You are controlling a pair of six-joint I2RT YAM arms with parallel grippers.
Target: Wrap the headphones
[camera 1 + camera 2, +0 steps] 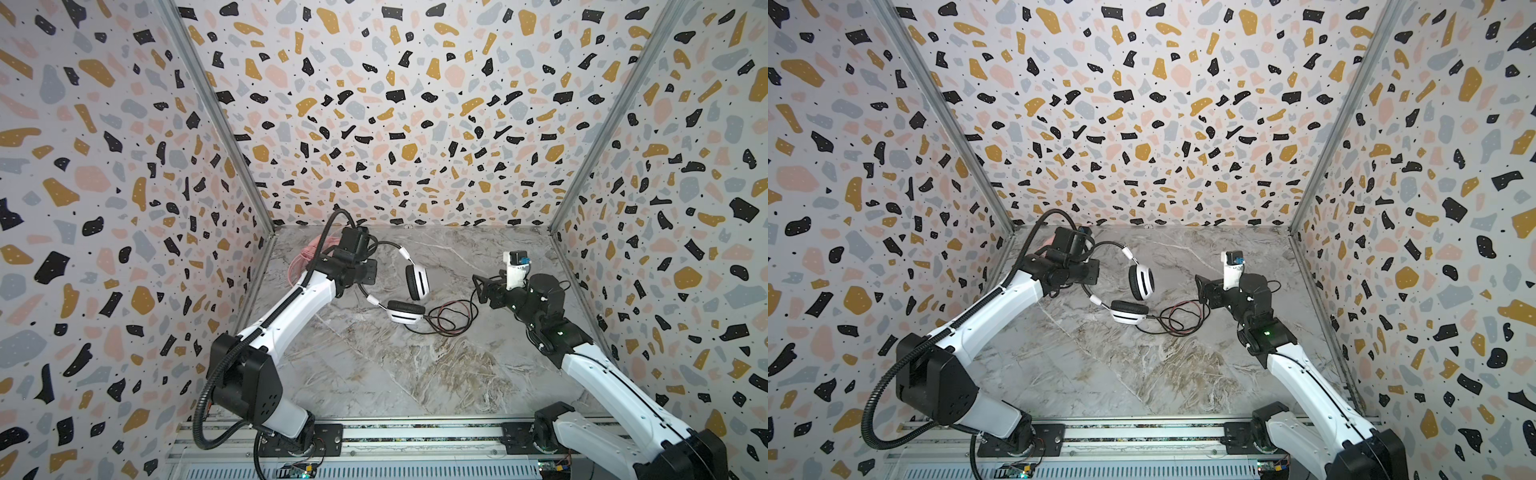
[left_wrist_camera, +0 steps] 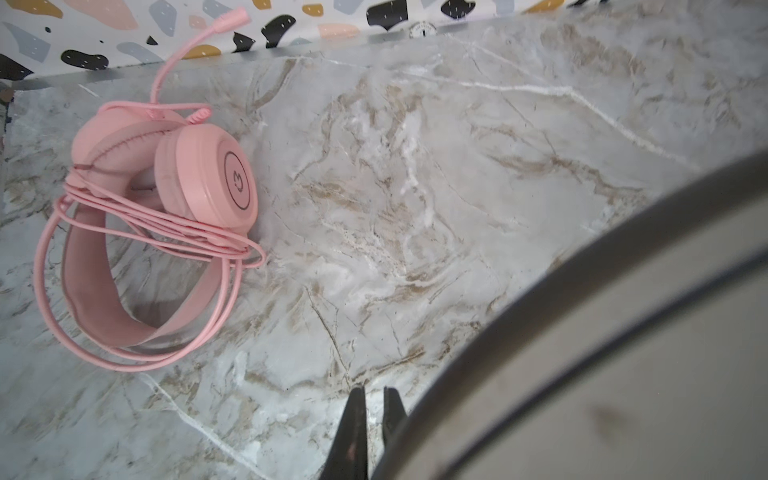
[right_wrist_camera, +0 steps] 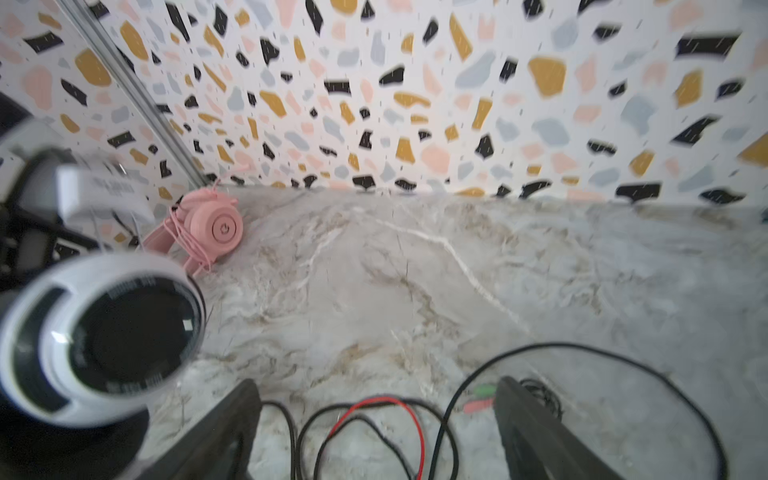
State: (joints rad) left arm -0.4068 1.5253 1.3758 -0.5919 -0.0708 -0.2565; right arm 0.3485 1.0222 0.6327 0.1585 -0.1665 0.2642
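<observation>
Trailing from the flat-lying cup of the white-and-black over-ear headset (image 1: 405, 312), the thin black and red cords (image 1: 451, 322) lie in loose loops on the grey marbled counter (image 1: 374, 374). Those loops are what the coming move turns on. They spread from that cup toward the right gripper (image 1: 478, 289), which hangs well above the counter beyond their far end with its fingers wide apart and nothing between them. In the right wrist view the red strand and black loops show on the counter between the two fingers, and the green and pink plugs (image 3: 482, 397) lie just inside one of them. The right arm is plainly the nearer one to the cord.

The left gripper (image 2: 373, 390) has its fingers pressed together beside the thin black headband (image 1: 384, 245). The contact itself is hidden in both top views. With the upright cup (image 1: 419, 281) standing up from the counter, I judge the band is pinched there. That would leave the left arm steadying the headset while the right comes down on a single strand, not the whole pile, and carries it toward the band.

The all-pink padded headset (image 2: 166, 199) sits well apart in the back left corner, its pink cord already wound round it, so the task looks about half done.
</observation>
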